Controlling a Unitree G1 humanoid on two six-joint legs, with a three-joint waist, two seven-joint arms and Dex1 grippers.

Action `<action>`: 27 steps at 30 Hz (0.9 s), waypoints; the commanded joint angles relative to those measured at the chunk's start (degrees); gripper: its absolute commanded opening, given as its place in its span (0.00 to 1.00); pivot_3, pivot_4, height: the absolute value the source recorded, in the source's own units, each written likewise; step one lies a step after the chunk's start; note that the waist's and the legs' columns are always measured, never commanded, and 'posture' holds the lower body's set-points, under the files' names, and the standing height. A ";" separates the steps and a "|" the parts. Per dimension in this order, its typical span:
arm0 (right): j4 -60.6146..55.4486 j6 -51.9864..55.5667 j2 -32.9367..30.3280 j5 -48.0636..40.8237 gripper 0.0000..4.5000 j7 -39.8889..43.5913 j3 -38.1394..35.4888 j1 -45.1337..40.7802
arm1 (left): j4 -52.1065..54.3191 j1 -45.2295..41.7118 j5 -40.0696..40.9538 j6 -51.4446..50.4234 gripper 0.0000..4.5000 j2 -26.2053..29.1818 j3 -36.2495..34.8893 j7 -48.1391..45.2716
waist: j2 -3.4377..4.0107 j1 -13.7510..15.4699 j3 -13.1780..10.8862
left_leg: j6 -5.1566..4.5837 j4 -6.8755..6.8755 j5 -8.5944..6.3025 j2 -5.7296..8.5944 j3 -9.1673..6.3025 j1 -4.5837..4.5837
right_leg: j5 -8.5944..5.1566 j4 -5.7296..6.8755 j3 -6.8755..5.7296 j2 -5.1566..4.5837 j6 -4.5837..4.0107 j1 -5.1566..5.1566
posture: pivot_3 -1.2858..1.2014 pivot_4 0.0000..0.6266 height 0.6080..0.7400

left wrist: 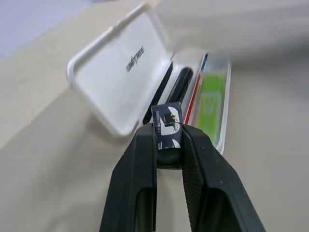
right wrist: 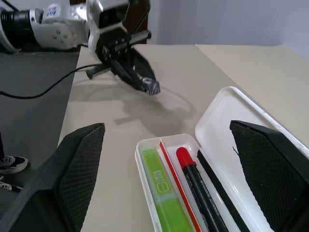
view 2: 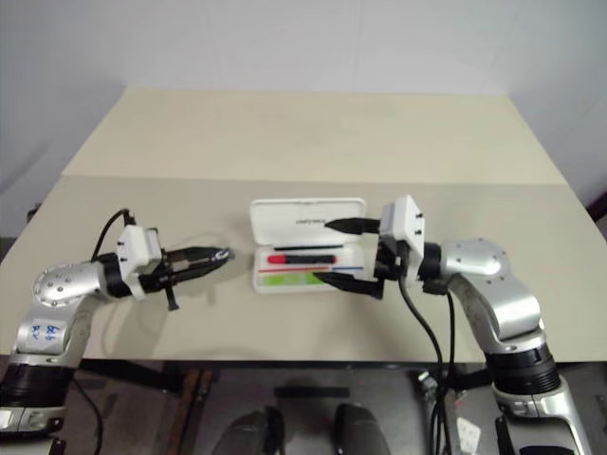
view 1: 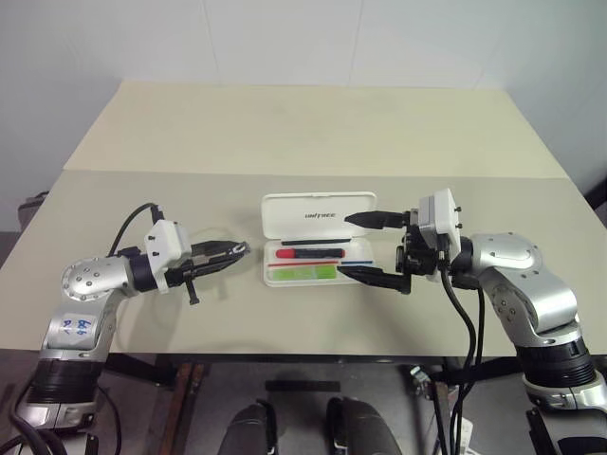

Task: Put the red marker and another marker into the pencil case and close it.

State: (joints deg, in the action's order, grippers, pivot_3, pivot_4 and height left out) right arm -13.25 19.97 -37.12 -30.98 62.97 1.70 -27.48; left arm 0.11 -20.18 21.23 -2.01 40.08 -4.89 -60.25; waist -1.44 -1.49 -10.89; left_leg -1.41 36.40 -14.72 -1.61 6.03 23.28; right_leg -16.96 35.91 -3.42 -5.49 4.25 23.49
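Note:
The white pencil case (view 1: 318,214) lies open in the middle of the table, its lid folded back. In its tray the red marker (view 1: 308,253) lies behind a light green highlighter (view 1: 303,272); both also show in the right wrist view, the marker (right wrist: 194,175) beside the highlighter (right wrist: 162,194). My left gripper (view 1: 241,249) hovers just left of the case, shut on a small dark marker (left wrist: 167,126) with white print. My right gripper (view 1: 343,245) stands wide open at the case's right end, one finger over the lid and one by the tray's front.
The beige table (view 1: 303,142) has a seam running across behind the case. Black cables hang from both wrists. The table's front edge runs just below both arms, with dark floor under it.

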 commanded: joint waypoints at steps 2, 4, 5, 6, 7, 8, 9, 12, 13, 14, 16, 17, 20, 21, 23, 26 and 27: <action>-0.08 -1.63 -3.67 0.03 0.98 1.93 -4.05 1.84 | 1.06 -3.50 -0.13 -1.03 0.08 -1.19 3.19 -1.66 | 0.00 0.36 0.00 | -0.01 0.01 0.00 0.01 -0.01 0.01 | 0.00 -0.02 -0.03 0.00 0.00 -0.01 | 0.52 0.24 1.00; 0.32 -1.93 -4.94 0.15 0.98 2.57 -4.98 2.72 | -0.06 -5.28 -0.81 -0.86 0.08 -2.09 4.72 -2.27 | 0.00 0.37 0.00 | -0.02 0.04 0.00 0.01 0.01 0.01 | 0.00 -0.02 -0.04 0.02 0.01 -0.02 | 0.52 0.24 1.00; 0.51 -2.02 -5.51 0.20 0.98 2.81 -5.43 3.10 | -0.59 -6.20 -1.09 -0.86 0.08 -2.56 5.55 -2.56 | 0.00 0.38 0.00 | -0.03 0.05 0.00 0.01 0.02 0.01 | 0.00 -0.01 -0.04 0.03 0.01 -0.02 | 0.52 0.24 1.00; 0.67 -2.12 -6.15 0.22 0.98 3.07 -5.93 3.57 | -1.24 -7.23 -1.55 -0.80 0.08 -3.12 6.48 -2.84 | 0.00 0.41 0.00 | -0.03 0.08 0.01 0.01 0.03 0.01 | 0.00 0.00 -0.04 0.05 0.01 -0.02 | 0.52 0.24 1.00; 1.03 -2.34 -6.90 0.27 0.98 3.39 -6.60 4.14 | -2.03 -8.54 -1.85 -0.78 0.08 -3.99 7.52 -3.17 | 0.00 0.50 0.00 | -0.03 0.10 0.01 0.00 0.03 0.01 | 0.00 0.01 -0.05 0.07 0.01 -0.03 | 0.52 0.24 1.00; 1.24 -2.48 -7.37 0.30 0.98 3.59 -7.05 4.52 | -2.59 -9.39 -2.07 -0.76 0.08 -4.60 8.12 -3.44 | 0.00 0.66 0.00 | -0.04 0.13 0.01 0.01 0.04 0.01 | 0.01 0.04 -0.04 0.07 0.02 -0.03 | 0.52 0.24 1.00; 1.51 -2.65 -7.85 0.38 0.98 3.85 -7.52 4.98 | -3.46 -10.42 -2.64 -0.61 0.08 -5.29 8.86 -3.48 | 0.00 0.74 0.00 | -0.05 0.18 0.01 0.00 0.04 0.01 | 0.01 0.05 -0.05 0.08 0.02 -0.04 | 0.52 0.24 1.00; 2.11 -3.03 -9.03 0.75 0.98 4.00 -8.73 6.13 | -6.83 -13.84 -4.71 0.03 0.08 -7.93 11.32 -3.37 | 0.00 1.12 0.00 | -0.08 0.38 -0.01 -0.03 0.05 0.02 | 0.02 0.11 -0.05 0.13 0.04 -0.06 | 0.52 0.24 1.00; 2.04 -3.07 -9.15 0.81 0.98 3.95 -8.99 6.43 | -7.80 -14.66 -5.28 0.31 0.08 -8.63 11.95 -3.41 | 0.00 1.28 0.00 | -0.12 0.50 -0.04 -0.04 0.07 0.02 | 0.02 0.16 -0.06 0.15 0.05 -0.08 | 0.52 0.24 1.00; 1.94 -3.10 -9.19 0.83 0.98 3.90 -9.10 6.62 | -8.46 -15.14 -5.67 0.57 0.08 -9.06 12.24 -3.51 | 0.00 1.28 0.00 | -0.15 0.57 -0.06 -0.04 0.08 0.02 | 0.03 0.19 -0.08 0.15 0.06 -0.08 | 0.52 0.24 1.00; 1.39 -2.91 -9.12 0.79 0.98 3.40 -9.27 7.03 | -10.22 -16.68 -6.93 0.79 0.08 -10.36 13.48 -3.34 | 0.00 1.37 0.00 | -0.18 0.64 -0.07 -0.04 0.08 0.02 | 0.06 0.20 -0.07 0.14 0.11 -0.12 | 0.52 0.24 1.00; 0.99 -2.79 -9.05 0.77 0.98 3.11 -9.31 7.26 | -11.11 -17.52 -7.62 0.80 0.08 -11.12 14.07 -3.15 | -0.01 1.42 -0.01 | -0.19 0.68 -0.08 -0.04 0.08 0.03 | 0.07 0.20 -0.07 0.13 0.13 -0.12 | 0.52 0.24 1.00; -0.26 -2.38 -8.45 0.62 0.98 1.85 -9.28 7.77 | -13.94 -20.37 -9.82 0.71 0.08 -13.80 15.89 -2.16 | -0.01 1.58 -0.01 | -0.22 0.74 -0.08 -0.03 0.06 0.06 | 0.10 0.19 -0.03 0.12 0.16 -0.15 | 0.52 0.24 1.00; -0.66 -2.30 -8.22 0.55 0.98 1.38 -9.22 7.90 | -14.79 -21.22 -10.55 0.65 0.08 -14.62 16.37 -1.70 | -0.01 1.63 -0.01 | -0.24 0.76 -0.09 -0.02 0.06 0.06 | 0.11 0.18 -0.03 0.10 0.17 -0.15 | 0.52 0.24 1.00; -1.28 -2.16 -7.95 0.37 0.98 0.68 -9.13 8.15 | -15.89 -22.37 -11.54 0.37 0.08 -15.77 17.00 -1.29 | -0.01 1.63 -0.01 | -0.26 0.76 -0.10 -0.02 0.06 0.08 | 0.11 0.15 0.00 0.10 0.17 -0.15 | 0.52 0.24 1.00; -1.90 -2.03 -7.71 0.31 0.98 0.00 -9.00 8.47 | -16.88 -23.33 -12.41 0.42 0.08 -16.80 17.42 -0.92 | -0.01 1.59 -0.01 | -0.26 0.72 -0.10 -0.02 0.06 0.10 | 0.11 0.11 0.00 0.11 0.18 -0.14 | 0.52 0.24 1.00; -2.05 -1.98 -7.51 0.26 0.98 -0.31 -8.96 8.49 | -16.99 -23.66 -12.64 0.12 0.08 -17.31 17.62 -0.82 | -0.01 1.51 -0.01 | -0.26 0.72 -0.10 -0.02 0.06 0.11 | 0.11 0.10 0.00 0.11 0.18 -0.13 | 0.52 0.24 1.00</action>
State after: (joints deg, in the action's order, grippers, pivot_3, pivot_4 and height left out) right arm -13.32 17.96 -44.85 -29.77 63.26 -5.84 -19.07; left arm -17.06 -42.34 8.86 -2.31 23.23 12.49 -61.43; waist -1.45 0.02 -10.89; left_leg -1.67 37.12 -14.83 -1.64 6.10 23.39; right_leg -16.85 36.01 -3.43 -5.38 4.43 23.36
